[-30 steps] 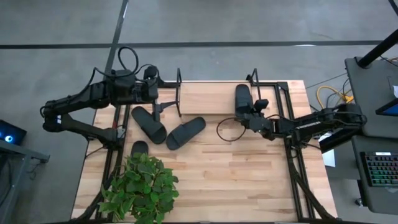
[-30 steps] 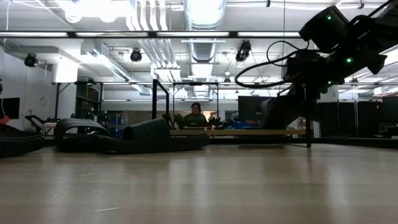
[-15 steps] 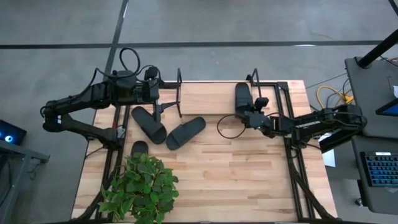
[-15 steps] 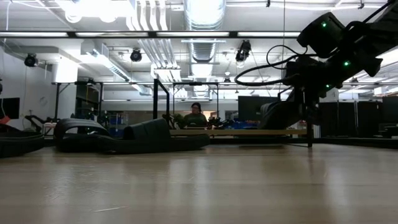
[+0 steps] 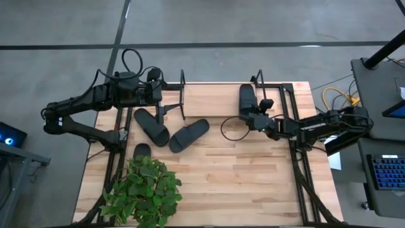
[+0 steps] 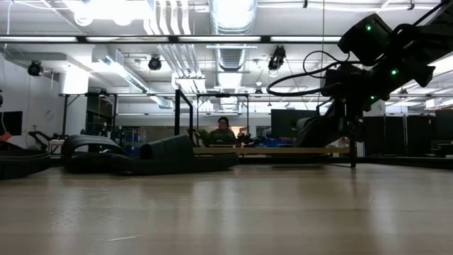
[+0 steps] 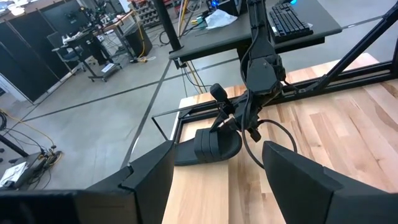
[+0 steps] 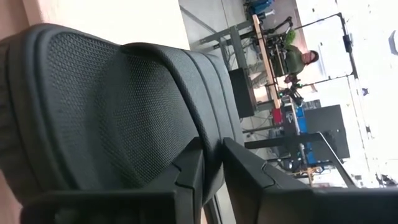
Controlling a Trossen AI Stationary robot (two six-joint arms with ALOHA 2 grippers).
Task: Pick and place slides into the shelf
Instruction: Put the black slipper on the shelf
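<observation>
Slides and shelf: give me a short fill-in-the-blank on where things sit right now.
1. The slide on the shelf lies at the shelf's ____ end in the high view.
2. ____ slides lie uncovered on the table between shelf and plant.
3. The right gripper is beside the slide on the ____.

Missing: right; two; shelf

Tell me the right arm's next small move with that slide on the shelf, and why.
Probably finish opening the right gripper and back it off. The slide already lies on the shelf board at its right end, and the fingers sit close around its strap edge with only a narrow gap. Three more slides wait on the table near the left gripper.
</observation>
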